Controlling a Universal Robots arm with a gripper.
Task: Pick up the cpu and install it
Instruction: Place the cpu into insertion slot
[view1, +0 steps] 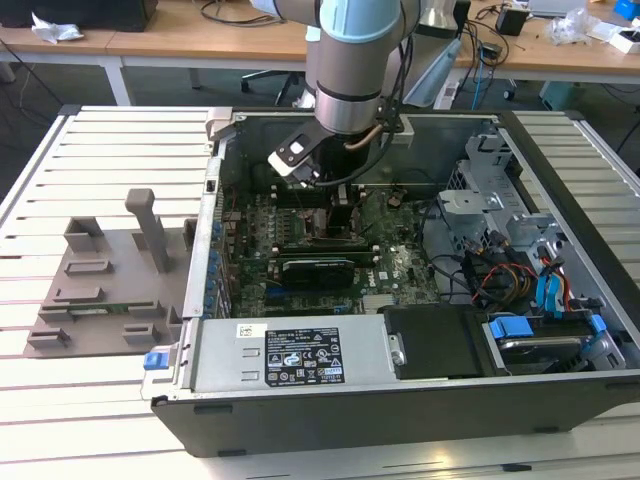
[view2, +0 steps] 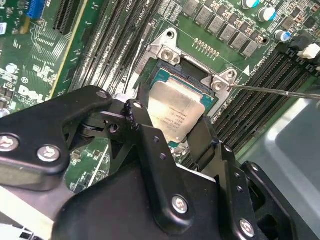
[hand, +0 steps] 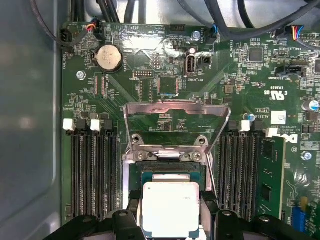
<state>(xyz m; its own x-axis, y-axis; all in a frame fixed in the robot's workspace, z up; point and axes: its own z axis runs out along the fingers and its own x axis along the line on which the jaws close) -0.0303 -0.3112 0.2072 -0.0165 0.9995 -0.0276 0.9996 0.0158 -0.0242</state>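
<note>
Fingers (view2: 140, 120) part-open, cpu (view2: 175, 110) tight btwn.

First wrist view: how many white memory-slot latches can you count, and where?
4. Two white latches sit on memory slots at one side of the cpu; two more at the other side. Others may be hidden at the slots' far ends.

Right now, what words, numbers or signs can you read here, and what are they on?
"DELL" on the board can be quoted with confidence.
Black label in the exterior view: white print and symbols, too small to read.
Cpu top in the second wrist view: faint engraved lines, not legible.
Board in the first wrist view: white lettering beside the parts, too small to read.
</note>
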